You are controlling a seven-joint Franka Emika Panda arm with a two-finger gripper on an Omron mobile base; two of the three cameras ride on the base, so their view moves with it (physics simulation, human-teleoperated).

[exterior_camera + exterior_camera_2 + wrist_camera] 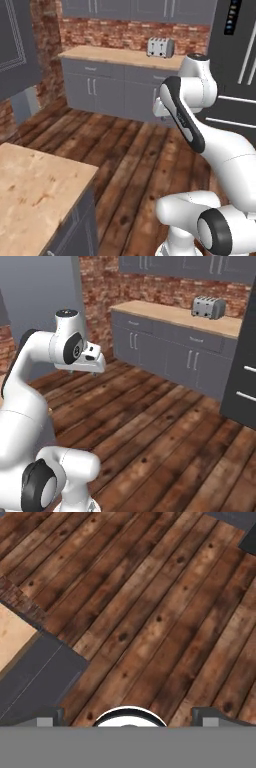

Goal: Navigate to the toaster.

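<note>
- You have the toaster (160, 47) far ahead on the wooden bench (110, 54), against the brick wall (130, 32) at the room's far side.
- A wide stretch of plank floor (130, 155) lies between your base and that bench.
- Your claw (129, 716) points down at the floor; its fingertips (47, 717) stand wide apart with nothing between them.
- A second bench (35, 185) sits near left.
</note>
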